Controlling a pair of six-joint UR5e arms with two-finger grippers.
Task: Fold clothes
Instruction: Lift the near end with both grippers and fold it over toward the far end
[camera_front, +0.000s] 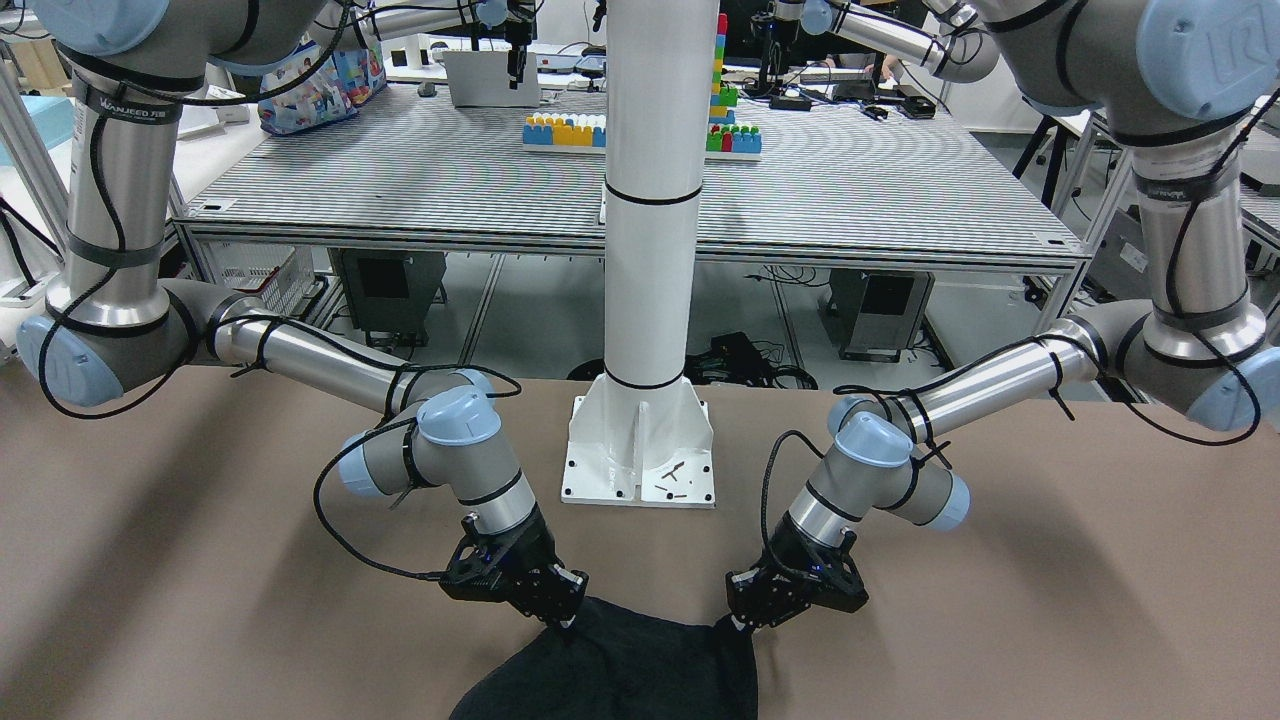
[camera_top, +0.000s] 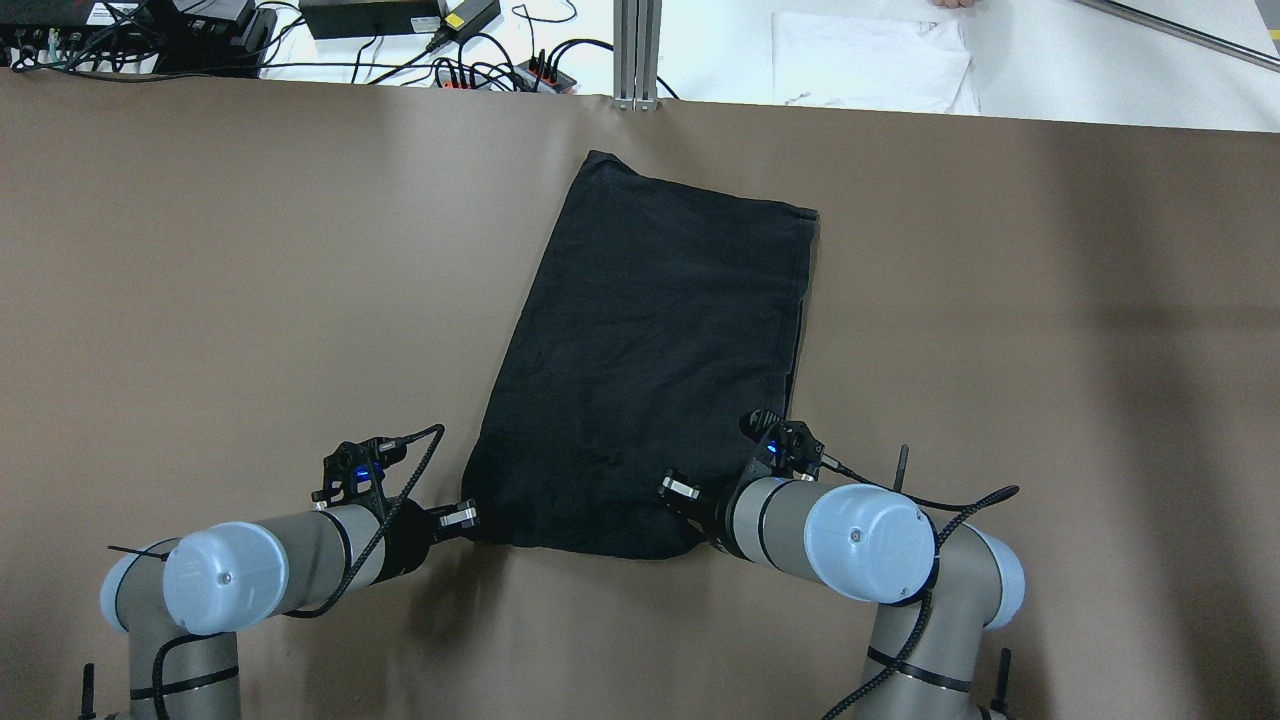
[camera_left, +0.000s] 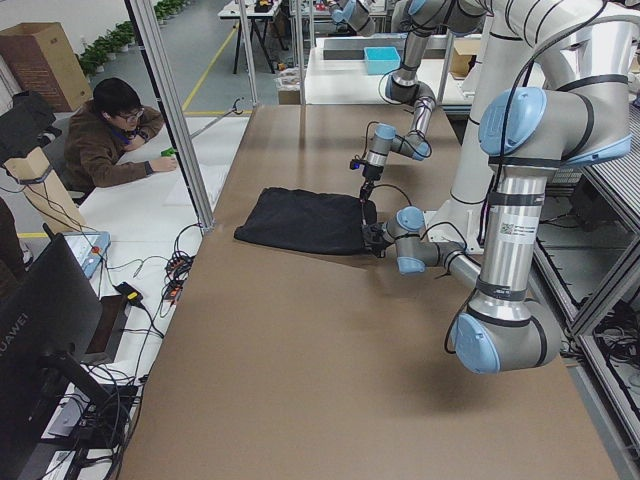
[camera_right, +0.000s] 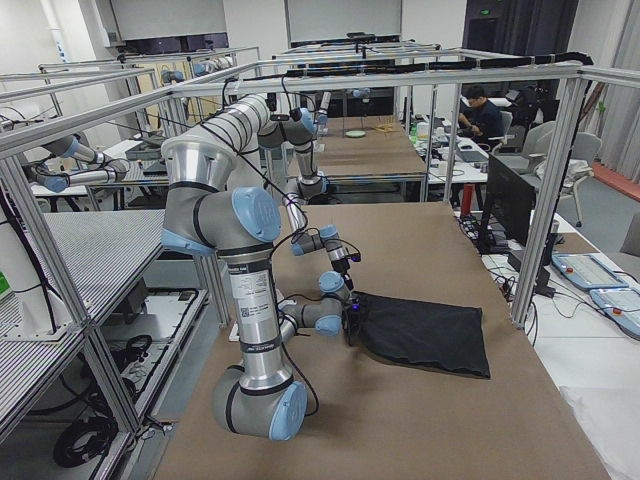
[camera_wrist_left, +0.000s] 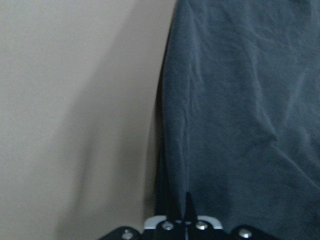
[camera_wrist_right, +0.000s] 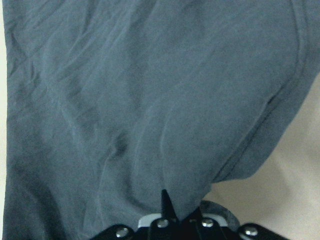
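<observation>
Arms stretched low; left gripper (camera_top: 468, 517) clamping clothes (camera_top: 650, 350) corner, right gripper (camera_top: 672, 489) clamping other

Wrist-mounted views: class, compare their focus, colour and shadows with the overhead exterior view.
Left wrist-mounted view: soft focus, the garment looks washed-out blue-grey, a broad shadow darkens the table beside it. Right wrist-mounted view: equally soft and bluish. Overhead exterior view: sharper, the garment reads black, soft shadows lie on the table.

The black garment (camera_top: 650, 350) lies with its near edge lifted, slightly skewed, its near corners seemingly pinched in the left end effector (camera_top: 470, 518) and the right end effector (camera_top: 670, 488).
</observation>
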